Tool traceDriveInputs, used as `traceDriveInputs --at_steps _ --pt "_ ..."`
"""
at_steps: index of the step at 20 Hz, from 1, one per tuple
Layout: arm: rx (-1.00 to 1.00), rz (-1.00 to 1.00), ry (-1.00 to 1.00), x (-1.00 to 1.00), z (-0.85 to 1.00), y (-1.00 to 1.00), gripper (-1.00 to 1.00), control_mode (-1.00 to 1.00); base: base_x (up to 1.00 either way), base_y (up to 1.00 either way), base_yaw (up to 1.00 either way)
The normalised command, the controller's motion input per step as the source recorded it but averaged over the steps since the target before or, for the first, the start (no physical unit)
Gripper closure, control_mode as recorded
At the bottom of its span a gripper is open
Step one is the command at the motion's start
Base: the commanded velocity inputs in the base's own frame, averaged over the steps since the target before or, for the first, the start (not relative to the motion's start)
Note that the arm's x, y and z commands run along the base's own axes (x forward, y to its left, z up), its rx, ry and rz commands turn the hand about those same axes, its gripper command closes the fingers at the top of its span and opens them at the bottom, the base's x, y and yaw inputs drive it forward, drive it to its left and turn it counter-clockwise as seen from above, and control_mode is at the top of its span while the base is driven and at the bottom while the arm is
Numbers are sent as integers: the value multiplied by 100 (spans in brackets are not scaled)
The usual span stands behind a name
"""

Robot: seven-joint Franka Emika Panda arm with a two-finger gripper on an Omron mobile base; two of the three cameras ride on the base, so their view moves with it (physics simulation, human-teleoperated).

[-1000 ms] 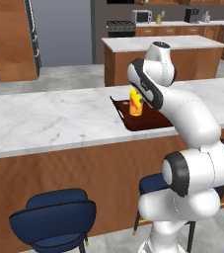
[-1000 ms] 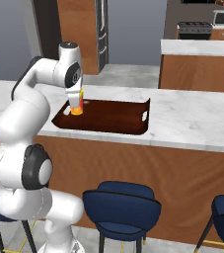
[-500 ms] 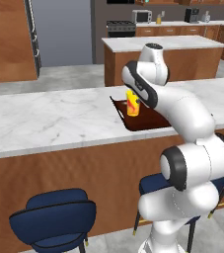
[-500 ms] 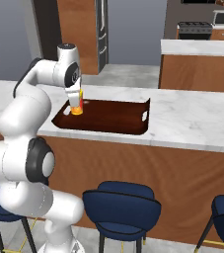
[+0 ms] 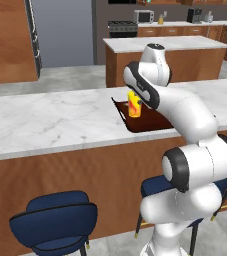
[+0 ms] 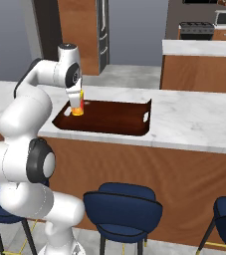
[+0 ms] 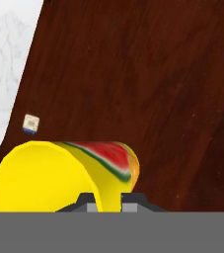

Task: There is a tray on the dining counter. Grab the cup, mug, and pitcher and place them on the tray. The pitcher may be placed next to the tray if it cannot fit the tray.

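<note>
hand view | tool (image 7: 108,200) clamps cup (image 7: 64,173) | over tray (image 7: 148,89), contact unclear

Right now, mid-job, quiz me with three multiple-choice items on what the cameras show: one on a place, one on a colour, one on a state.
1. Where is the cup?
A. over the tray's left end
B. on a stool
C. on the far counter

2. What colour is the cup's body?
A. teal
B. yellow
C. white

3. How does the gripper stand?
A. jaws wide open
B. jaws shut on the cup
C. resting on the dining counter

Answers:
1 A, right base view shows it by the left handle.
2 B, yellow with a red mark.
3 B, the hand view shows the rim pinched.
</note>
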Motion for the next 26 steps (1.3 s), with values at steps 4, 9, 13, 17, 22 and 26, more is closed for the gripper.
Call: traceDriveInputs --at_steps 4,9,13,17,22,26 --pt "0 0 0 0 0 0 -100 -100 0 0 0" --pt "0 0 0 0 0 0 -100 -100 0 0 0" --pt "0 0 0 0 0 0 -100 -100 0 0 0" --pt "0 0 0 0 0 0 -100 -100 0 0 0" --pt "0 0 0 0 36 0 -100 -100 0 0 0" --pt "0 5 0 0 87 -14 -100 -100 0 0 0"
